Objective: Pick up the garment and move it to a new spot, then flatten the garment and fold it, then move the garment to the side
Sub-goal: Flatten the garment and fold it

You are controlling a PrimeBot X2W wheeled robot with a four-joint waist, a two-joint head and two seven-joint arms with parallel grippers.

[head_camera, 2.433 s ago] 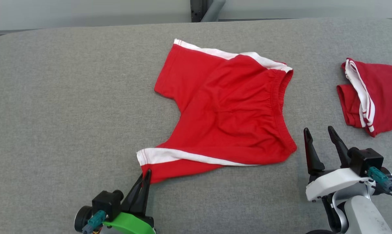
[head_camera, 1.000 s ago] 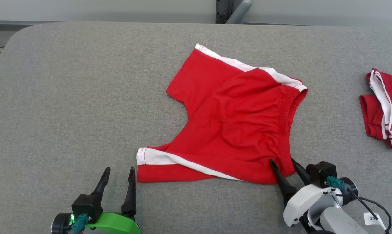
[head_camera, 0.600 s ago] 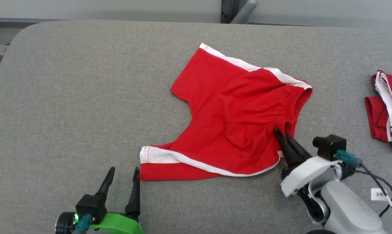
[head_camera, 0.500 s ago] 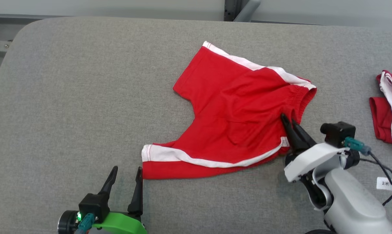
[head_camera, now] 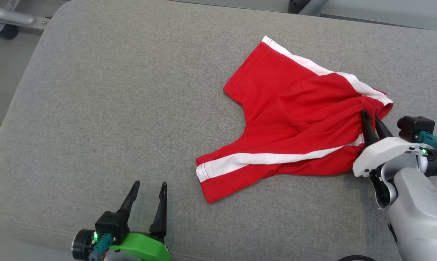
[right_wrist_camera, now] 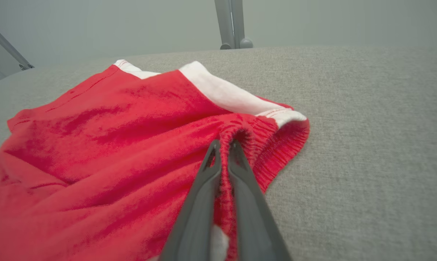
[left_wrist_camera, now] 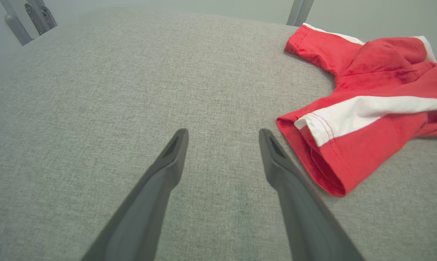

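Observation:
The garment (head_camera: 294, 112) is a pair of red shorts with white side stripes, lying on the grey padded table (head_camera: 113, 108). My right gripper (head_camera: 371, 116) is shut on its elastic waistband, folding the near part of the waistband back over the shorts. In the right wrist view the garment (right_wrist_camera: 106, 145) spreads to the left, with the waistband pinched between the fingers of the right gripper (right_wrist_camera: 225, 145). My left gripper (head_camera: 149, 186) stands open at the table's near edge, holding nothing. In the left wrist view the left gripper (left_wrist_camera: 222, 136) sits just left of the garment (left_wrist_camera: 352, 123), at its near leg hem.
The table's rounded left edge (head_camera: 26, 76) drops to the floor, where a metal frame piece (head_camera: 8, 18) stands. A dark post (head_camera: 305, 5) rises behind the far edge. Bare grey surface lies to the left of the shorts.
The camera has swung, shifting the whole scene right. My right gripper shut on the waistband's near part and carried it away from me over the shorts. The left gripper opened.

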